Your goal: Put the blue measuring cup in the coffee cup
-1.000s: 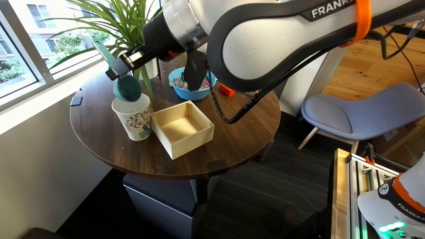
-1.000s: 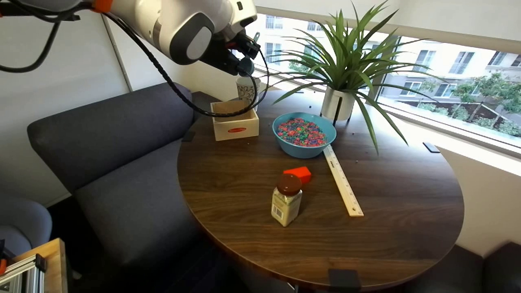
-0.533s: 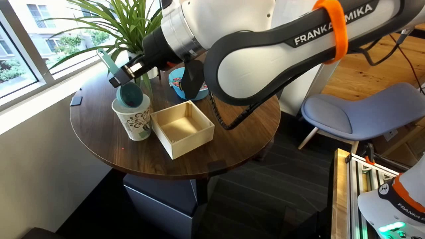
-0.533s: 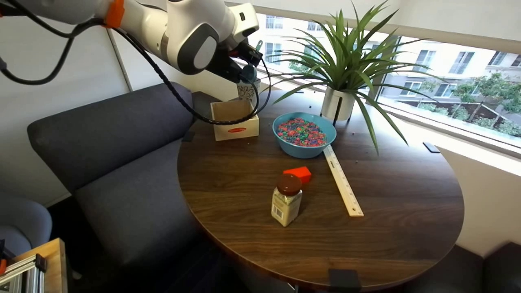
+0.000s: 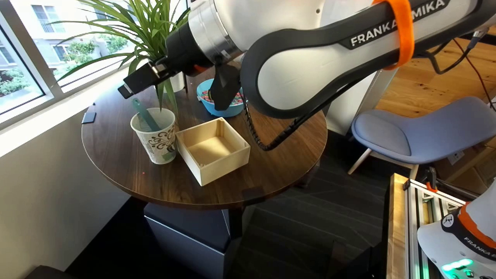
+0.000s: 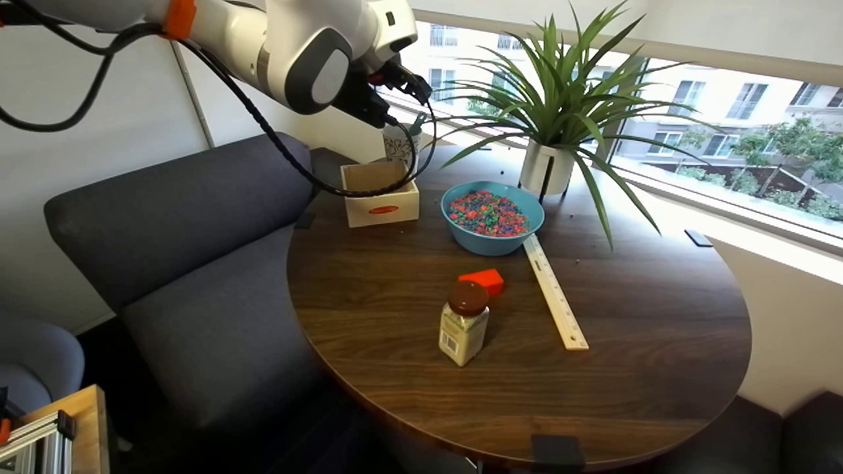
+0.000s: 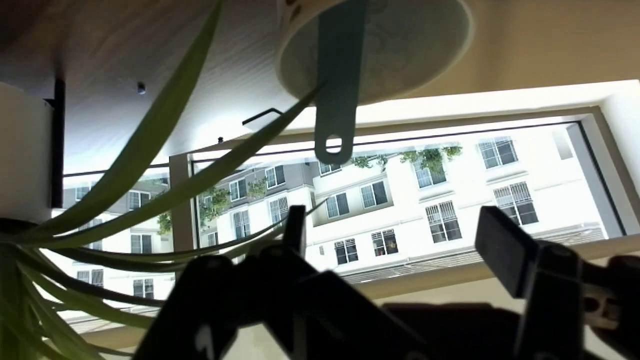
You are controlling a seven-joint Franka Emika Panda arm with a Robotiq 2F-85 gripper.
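The blue measuring cup stands inside the coffee cup, its teal handle slanting up past the rim; its bowl is hidden by the cup wall. In the wrist view the handle of the measuring cup points out of the pale mouth of the coffee cup. My gripper is open, its fingers wide apart with only the window scene between them. In an exterior view the gripper hangs just above the handle's end, apart from it. Cables partly cross the coffee cup in an exterior view.
A wooden box stands right beside the coffee cup. The large blue bowl, a ruler, a red block and a spice jar are on the table. Leaves of the potted plant reach close to the gripper.
The measuring cup was gripped above the coffee cup and lowered to its mouth; now it is released and sits inside. My gripper has opened and stands about as high as half a second ago.
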